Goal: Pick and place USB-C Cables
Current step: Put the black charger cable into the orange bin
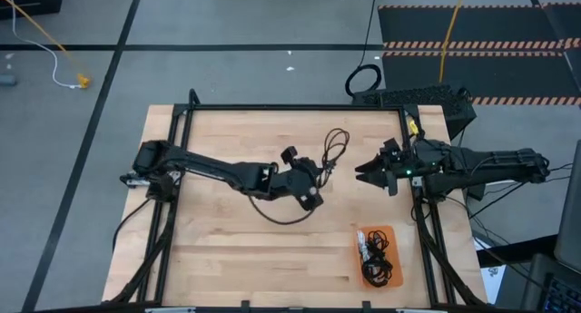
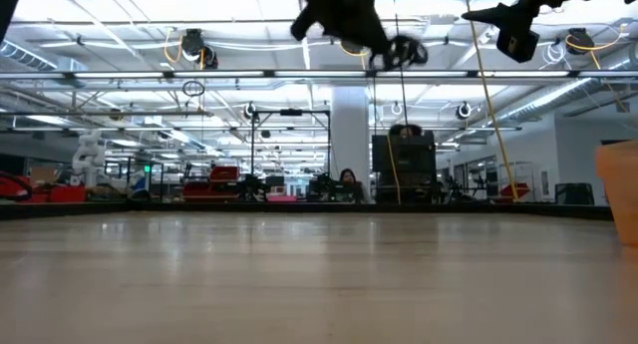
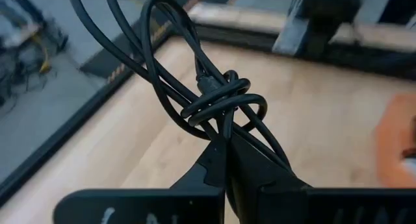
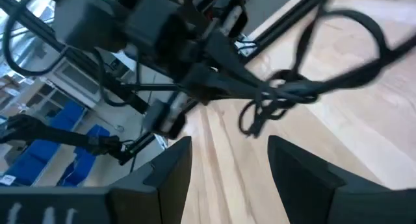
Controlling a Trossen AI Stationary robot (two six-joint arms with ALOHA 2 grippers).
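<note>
Left pincer (image 1: 320,171) hangs raised over mid-surface, fingers (image 3: 224,160) clamped tight on a black cable (image 1: 334,148) just below its knotted middle. The cable's loops trail up and away from the fingertips toward the far edge, long axis roughly in line with the fingers; it is off the wood.

Right pincer (image 1: 363,172) faces it from the other side at about the same height, fingers partly open, holding nothing, with a clear gap between. From its wrist camera the bundle (image 4: 286,91) lies straight ahead beyond the open fingers.

Orange tray (image 1: 392,233) sits near the surface's front right corner, already holding a white cable (image 1: 362,244) and black ones (image 1: 379,269).

Judgement: the tray lies nearer the right arm, so the move ahead is either a handover or a carry toward the front right.
</note>
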